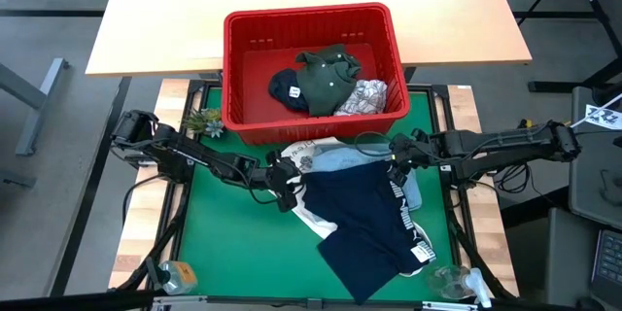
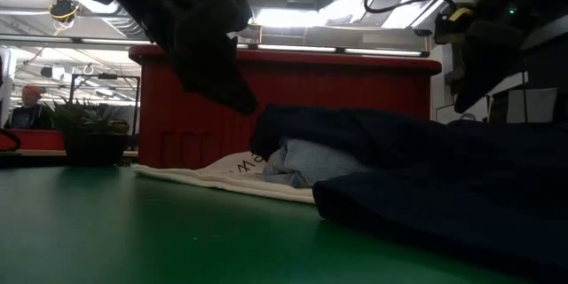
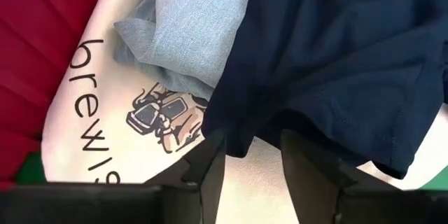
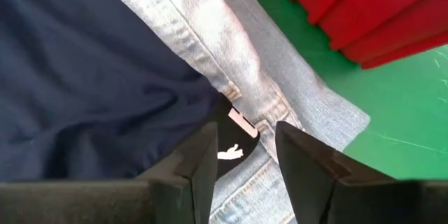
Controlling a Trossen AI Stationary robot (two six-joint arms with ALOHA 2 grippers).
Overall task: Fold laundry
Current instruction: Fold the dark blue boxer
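Observation:
A navy blue garment (image 1: 364, 219) lies spread on the green mat, over a light blue denim garment (image 1: 335, 160) and a white printed tote bag (image 1: 301, 155). My left gripper (image 3: 252, 175) stands open at the navy garment's left edge (image 3: 238, 136), above the tote (image 3: 91, 112). My right gripper (image 4: 245, 161) hangs open above the pile's far right, over the denim's seam (image 4: 280, 98) and a white label on the navy cloth (image 4: 241, 122); nothing is between its fingers. An olive garment (image 1: 326, 73), a dark one (image 1: 287, 90) and a white printed one (image 1: 362, 97) lie in the red basket (image 1: 238, 68). My left gripper's open fingertips (image 3: 213, 154) come slanting down from the table's left to the navy garment's hem (image 3: 238, 136). The hem lies slack on the tote. Whether the fingertips touch the cloth, I cannot tell.
The red basket stands at the mat's far edge, right behind the pile. A small potted plant (image 1: 204, 121) sits at the far left of the mat. Clear objects lie at the near corners (image 1: 180, 274) (image 1: 457, 282). Bare green mat (image 1: 233, 243) shows near left.

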